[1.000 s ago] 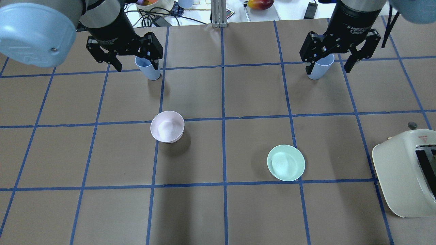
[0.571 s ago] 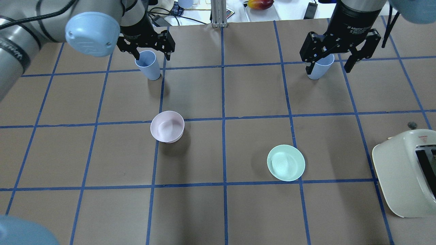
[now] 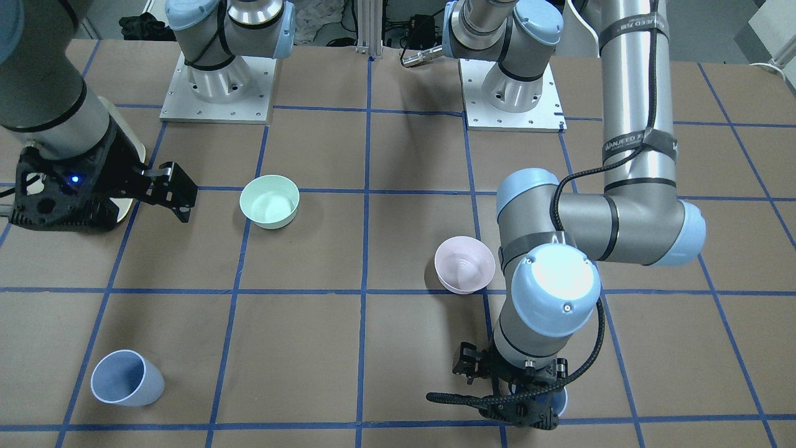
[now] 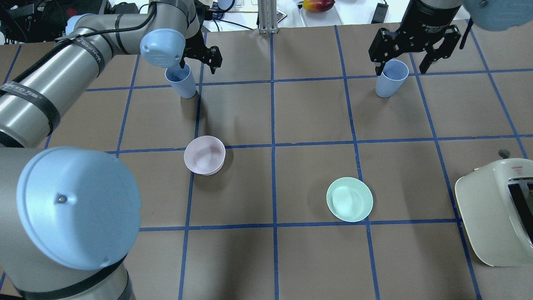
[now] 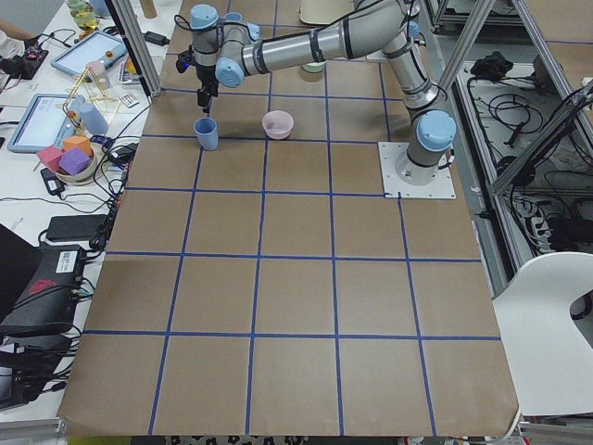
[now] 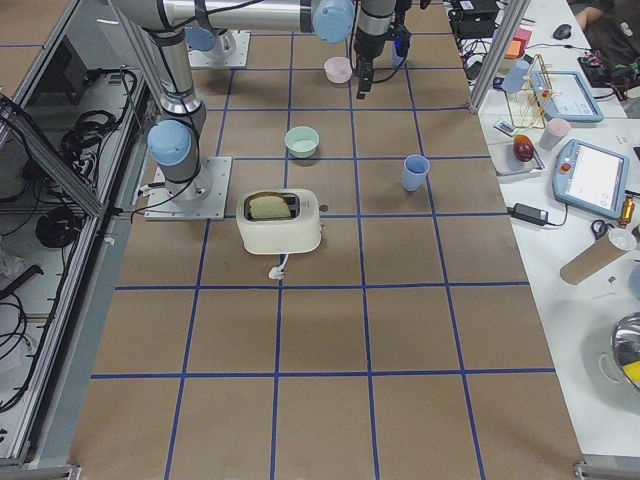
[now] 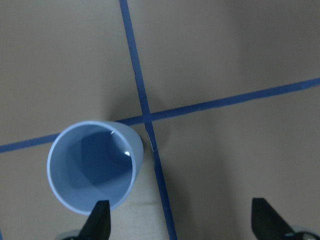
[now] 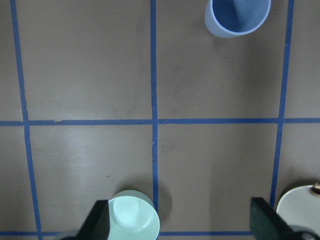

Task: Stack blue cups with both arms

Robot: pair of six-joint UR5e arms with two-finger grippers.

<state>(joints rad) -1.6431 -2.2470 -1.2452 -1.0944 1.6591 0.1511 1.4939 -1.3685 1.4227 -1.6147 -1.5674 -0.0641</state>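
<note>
Two blue cups stand upright and apart at the far side of the table: the left cup (image 4: 180, 81) and the right cup (image 4: 390, 78). My left gripper (image 4: 198, 63) is open and low over the left cup. In the left wrist view the cup (image 7: 95, 167) lies by the left fingertip (image 7: 100, 220), off to one side of the gap. My right gripper (image 4: 401, 66) is open and empty, high above the table, short of the right cup. In the right wrist view that cup (image 8: 237, 17) shows far below at the top edge.
A pale pink bowl (image 4: 204, 155) sits left of centre and a mint-green bowl (image 4: 349, 199) right of centre. A cream toaster (image 4: 497, 212) stands at the right edge. The left arm's elbow (image 4: 79, 206) looms over the near left.
The left arm has swung round and its gripper has dropped close over the left cup. The right gripper has barely moved, and the right cup stays on the table.
</note>
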